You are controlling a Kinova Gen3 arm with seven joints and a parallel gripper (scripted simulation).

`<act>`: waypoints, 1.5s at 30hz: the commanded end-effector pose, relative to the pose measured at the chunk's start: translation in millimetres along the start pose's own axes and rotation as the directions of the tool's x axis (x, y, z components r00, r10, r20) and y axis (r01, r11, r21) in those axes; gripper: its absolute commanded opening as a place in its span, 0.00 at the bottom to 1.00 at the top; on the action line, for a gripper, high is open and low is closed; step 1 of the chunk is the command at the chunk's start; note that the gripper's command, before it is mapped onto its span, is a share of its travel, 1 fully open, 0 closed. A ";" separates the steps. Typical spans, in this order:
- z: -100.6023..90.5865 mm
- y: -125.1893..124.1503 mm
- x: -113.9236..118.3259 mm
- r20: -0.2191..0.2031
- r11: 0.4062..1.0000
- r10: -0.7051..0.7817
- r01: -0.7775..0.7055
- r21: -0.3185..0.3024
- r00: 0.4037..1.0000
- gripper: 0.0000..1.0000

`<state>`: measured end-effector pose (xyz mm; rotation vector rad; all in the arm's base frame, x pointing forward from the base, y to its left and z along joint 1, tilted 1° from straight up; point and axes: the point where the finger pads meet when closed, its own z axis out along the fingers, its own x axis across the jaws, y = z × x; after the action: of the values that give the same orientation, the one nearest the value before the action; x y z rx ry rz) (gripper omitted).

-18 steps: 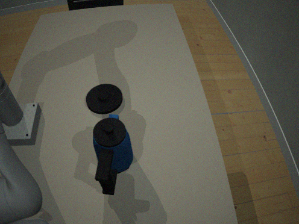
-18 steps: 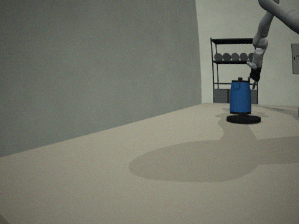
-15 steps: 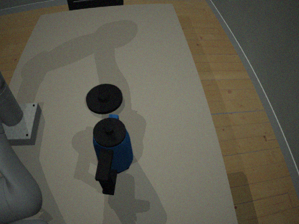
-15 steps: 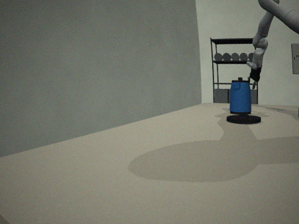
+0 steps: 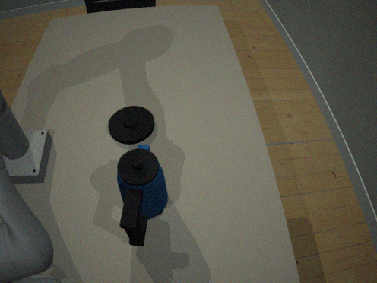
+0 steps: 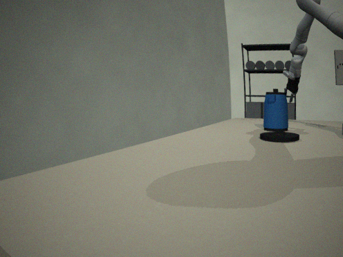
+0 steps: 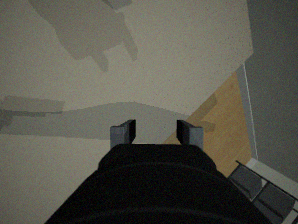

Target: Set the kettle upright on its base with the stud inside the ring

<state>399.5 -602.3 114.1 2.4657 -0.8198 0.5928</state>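
Observation:
The blue kettle (image 5: 148, 192) (image 6: 275, 112) with a black lid stands upright on the table, right beside the round black base (image 5: 131, 124) (image 6: 279, 137) and not on it. Its blue spout points toward the base and its black handle (image 5: 132, 213) points the other way. The stud shows in the middle of the bare base. My gripper (image 6: 291, 96) (image 7: 156, 128) is open and empty. It hangs well away from the kettle on the handle side. In the wrist view only the table shows between the fingers.
The arm's grey mount (image 5: 28, 156) stands at the table's left edge. A dark shelf rack (image 6: 266, 69) stands behind the table. The wooden floor (image 5: 296, 125) lies past the table's right edge.

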 end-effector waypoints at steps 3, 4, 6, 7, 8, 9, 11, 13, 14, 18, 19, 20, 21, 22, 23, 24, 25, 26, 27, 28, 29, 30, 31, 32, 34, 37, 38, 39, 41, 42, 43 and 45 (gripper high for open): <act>-2.8 1.1 1.8 0.000 1.000 0.001 -0.001 0.000 1.000 1.00; -4.3 2.2 3.2 -0.001 1.000 0.001 -0.001 -0.001 1.000 1.00; -7.2 2.8 6.3 -0.003 1.000 0.001 -0.001 -0.001 1.000 1.00; -9.2 3.7 7.4 -0.003 1.000 0.001 -0.001 -0.002 1.000 1.00; -11.5 4.6 8.9 -0.003 1.000 0.001 -0.001 -0.002 1.000 1.00; -14.3 5.6 10.6 -0.003 1.000 0.001 -0.001 -0.002 1.000 1.00; -21.0 8.2 14.9 -0.003 1.000 0.001 -0.001 -0.002 1.000 1.00; -29.3 11.3 20.1 -0.003 1.000 0.001 -0.001 -0.002 1.000 1.00; -34.0 13.0 23.0 -0.002 1.000 0.001 -0.001 -0.002 1.000 1.00; -44.1 16.8 29.3 -0.002 1.000 0.001 -0.001 -0.002 1.000 1.00; -49.5 18.9 32.7 -0.002 1.000 0.001 -0.001 -0.002 1.000 1.00; -55.1 21.0 36.2 -0.002 1.000 0.002 -0.002 -0.003 1.000 1.00; -60.8 23.1 39.8 -0.002 1.000 0.002 -0.002 -0.003 1.000 1.00; -66.6 25.3 43.4 -0.002 1.000 0.002 -0.002 -0.003 1.000 1.00; -72.4 27.5 47.1 -0.002 1.000 0.002 -0.002 -0.003 1.000 1.00; -78.2 29.7 50.7 -0.002 1.000 0.002 -0.002 -0.003 1.000 1.00; -83.9 31.8 54.3 -0.002 1.000 0.002 -0.002 -0.003 1.000 1.00; -89.5 34.0 57.9 -0.002 1.000 0.002 -0.002 -0.003 1.000 1.00; -95.0 36.0 61.3 -0.002 1.000 0.002 -0.002 -0.003 1.000 1.00; -100.2 36.5 65.0 -0.002 1.000 0.001 -0.001 -0.001 1.000 1.00; -105.2 36.9 68.5 -0.003 1.000 0.001 -0.001 0.001 1.000 1.00; -110.0 37.6 71.8 -0.003 1.000 0.000 0.000 0.003 1.000 1.00; -114.4 40.4 74.2 -0.002 1.000 0.001 -0.001 0.002 1.000 1.00; -114.4 40.4 74.2 -0.002 1.000 0.001 -0.001 0.002 1.000 1.00; -118.3 44.6 75.8 -0.001 1.000 0.004 -0.004 0.000 1.000 1.00; -128.8 48.6 82.5 -0.001 1.000 0.005 -0.005 0.000 1.000 1.00; -131.6 49.7 84.2 -0.001 1.000 0.005 -0.005 0.000 1.000 1.00; -134.1 50.6 85.7 -0.001 1.000 0.005 -0.005 -0.001 1.000 1.00; -137.7 52.0 88.0 -0.001 1.000 0.005 -0.005 -0.001 1.000 1.00; -139.0 52.5 88.9 -0.001 1.000 0.005 -0.005 -0.001 1.000 1.00; -140.0 52.9 89.5 -0.001 1.000 0.005 -0.005 -0.001 1.000 1.00; -141.2 53.3 90.2 -0.001 1.000 0.005 -0.005 -0.001 1.000 1.00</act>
<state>395.3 -601.3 282.0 2.4692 -0.8223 0.5917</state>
